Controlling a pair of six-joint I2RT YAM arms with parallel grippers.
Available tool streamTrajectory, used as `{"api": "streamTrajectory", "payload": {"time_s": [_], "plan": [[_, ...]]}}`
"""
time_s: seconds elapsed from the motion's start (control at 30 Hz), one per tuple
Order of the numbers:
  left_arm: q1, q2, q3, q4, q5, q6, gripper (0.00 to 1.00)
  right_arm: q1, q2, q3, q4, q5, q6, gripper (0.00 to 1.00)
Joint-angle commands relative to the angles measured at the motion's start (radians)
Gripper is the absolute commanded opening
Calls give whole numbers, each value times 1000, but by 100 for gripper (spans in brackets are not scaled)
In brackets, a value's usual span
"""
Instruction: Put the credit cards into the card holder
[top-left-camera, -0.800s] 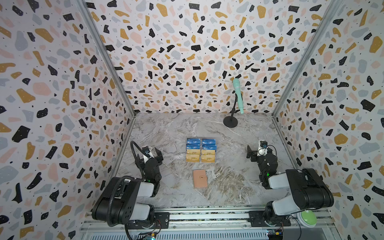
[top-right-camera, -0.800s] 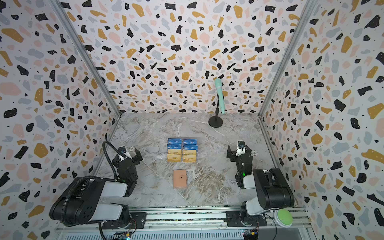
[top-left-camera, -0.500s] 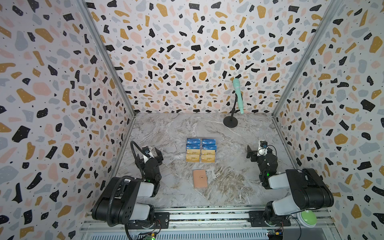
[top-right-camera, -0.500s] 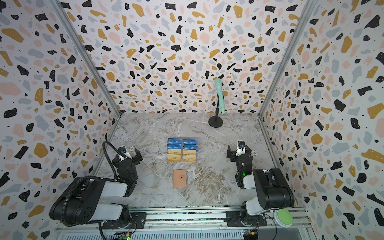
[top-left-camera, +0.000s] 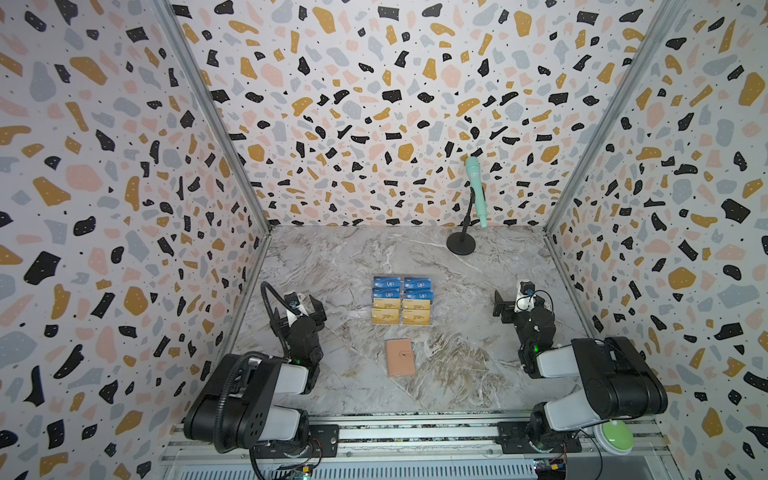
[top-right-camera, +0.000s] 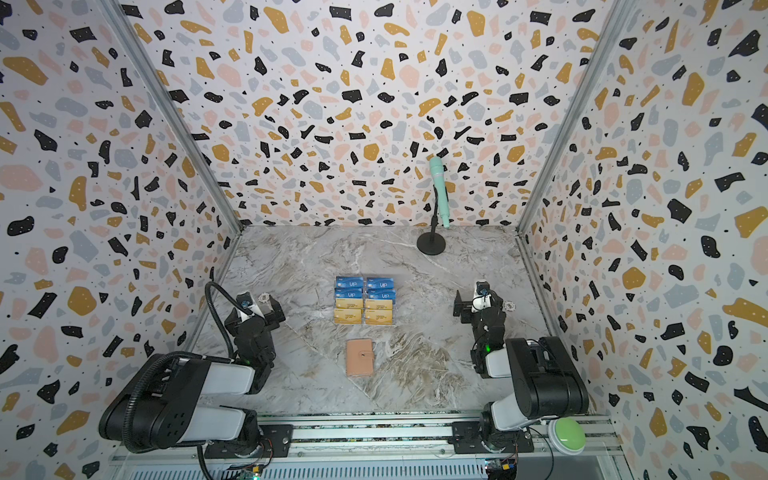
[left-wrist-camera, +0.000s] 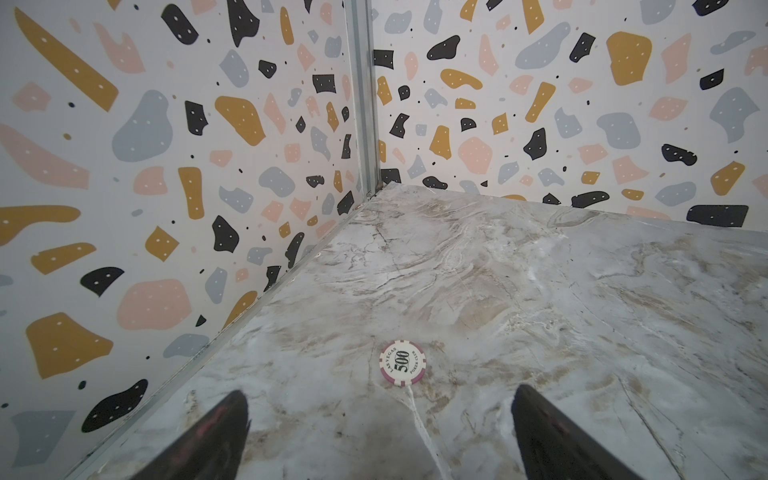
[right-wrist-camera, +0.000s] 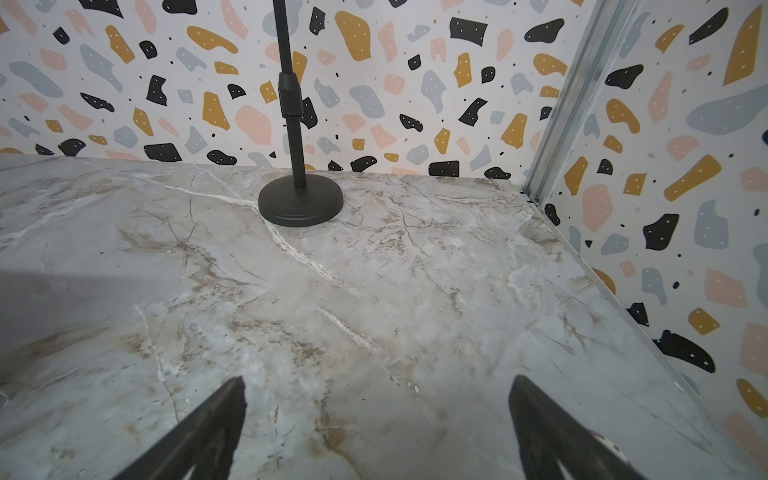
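In both top views, several credit cards (top-left-camera: 402, 300) (top-right-camera: 364, 300) stand in two columns at the table's middle, blue "VIP" ones behind and gold ones in front. The salmon-pink card holder (top-left-camera: 400, 357) (top-right-camera: 360, 357) lies shut with its snap tab fastened, nearer the front edge than the cards. My left gripper (top-left-camera: 305, 305) (left-wrist-camera: 380, 395) rests low at the left, open and empty, well apart from both. My right gripper (top-left-camera: 513, 303) (right-wrist-camera: 378, 381) rests at the right, open and empty too. Neither wrist view shows the cards or the holder.
A poker chip (left-wrist-camera: 402, 363) lies on the marble just ahead of the left gripper, near the left wall. A black microphone stand (top-left-camera: 461, 243) (right-wrist-camera: 300, 199) with a mint microphone (top-left-camera: 476, 189) stands at the back right. A green button (top-left-camera: 614, 436) sits on the front rail.
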Motion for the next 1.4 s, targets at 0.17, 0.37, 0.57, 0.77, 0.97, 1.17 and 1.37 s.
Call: {"api": "streamTrajectory", "payload": {"time_s": [0.17, 0.37, 0.57, 0.77, 0.97, 1.17, 1.37], "plan": [[4, -2, 14, 27, 0, 1, 100, -1, -5, 6, -13, -3, -1, 99], [4, -2, 14, 27, 0, 1, 100, -2, -5, 6, -12, -4, -2, 99], [4, 0, 17, 27, -1, 1, 100, -1, -4, 7, -12, -3, -1, 99], [4, -18, 19, 17, -44, -18, 100, -2, -15, -1, 2, 9, 2, 99], [5, -136, 190, -371, -124, -52, 100, 6, -207, 146, -432, 44, 17, 100], [-12, -182, 461, -972, -150, -196, 100, 12, -351, 213, -614, 28, 80, 92], [-128, -232, 667, -1416, -185, -329, 94, 41, -507, 280, -872, -49, 163, 84]]}}
